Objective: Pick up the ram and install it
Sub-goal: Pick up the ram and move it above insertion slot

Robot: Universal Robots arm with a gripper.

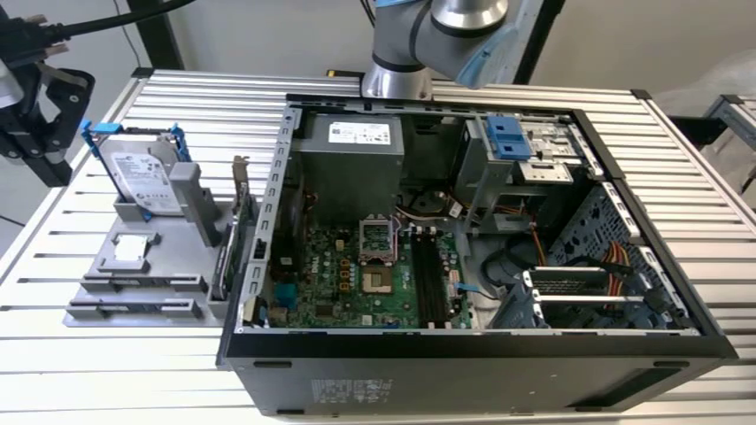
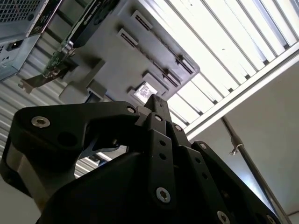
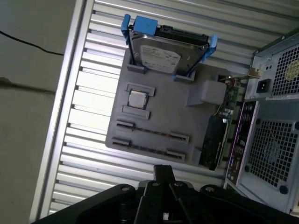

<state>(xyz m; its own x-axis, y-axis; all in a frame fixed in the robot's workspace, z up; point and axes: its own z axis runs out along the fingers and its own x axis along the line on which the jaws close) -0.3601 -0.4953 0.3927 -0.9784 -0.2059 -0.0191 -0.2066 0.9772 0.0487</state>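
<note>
My gripper (image 1: 50, 170) hangs high over the table on the exterior view's left, by the grey parts fixture (image 1: 159, 243). Its fingers (image 3: 163, 171) are pressed together, shut, with nothing between them; the fingertips (image 2: 156, 103) also look joined in the second wrist view. The ram is hard to make out: a thin dark line (image 3: 152, 131) runs edge-on between the fixture's slotted holders and may be it. The open computer case (image 1: 473, 341) shows the green motherboard (image 1: 354, 283) with dark memory slots (image 1: 428, 279).
On the fixture a silver hard drive with blue rails (image 1: 144, 175) leans upright, a small square chip (image 3: 136, 98) lies flat, and a dark expansion card (image 3: 212, 140) stands on edge beside the case. The arm's base (image 1: 396, 75) is behind the case. The table is slatted aluminium.
</note>
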